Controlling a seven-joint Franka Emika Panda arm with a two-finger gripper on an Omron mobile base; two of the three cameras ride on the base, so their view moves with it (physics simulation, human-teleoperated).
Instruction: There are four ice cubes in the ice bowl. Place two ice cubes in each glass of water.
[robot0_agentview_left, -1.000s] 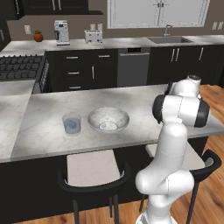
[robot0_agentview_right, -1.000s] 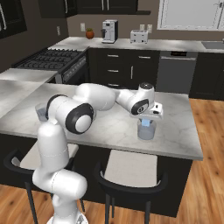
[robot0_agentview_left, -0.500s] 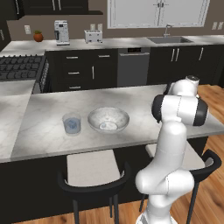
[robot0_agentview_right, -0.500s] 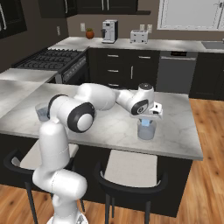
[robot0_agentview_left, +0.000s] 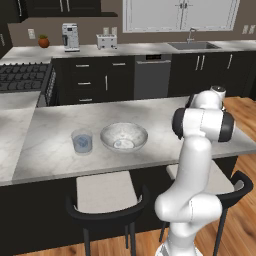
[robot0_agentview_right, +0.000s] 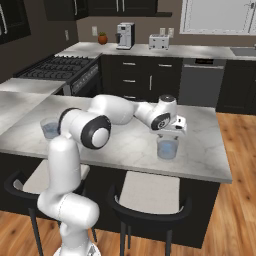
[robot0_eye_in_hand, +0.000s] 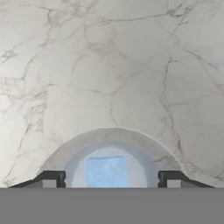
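The hand (robot0_eye_in_hand: 107, 178) hangs directly over a glass (robot0_agentview_right: 167, 147) on the bench (robot0_eye_in_hand: 109, 65), fingers spread wide, gripping nothing; an ice cube (robot0_eye_in_hand: 106, 171) lies below between them.

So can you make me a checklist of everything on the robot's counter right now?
Surface: grey marbled counter, dry-looking.
Job's things: bowl mid-counter; one glass just beside it; second glass under the claw, with an ice cube inside it.
Clutter: nothing seen on this counter.
Claw: claw open, right above the second glass, holding nothing.
Cables: nothing seen.
Surroundings: two stools in front, stove, coffee machine and toaster behind.
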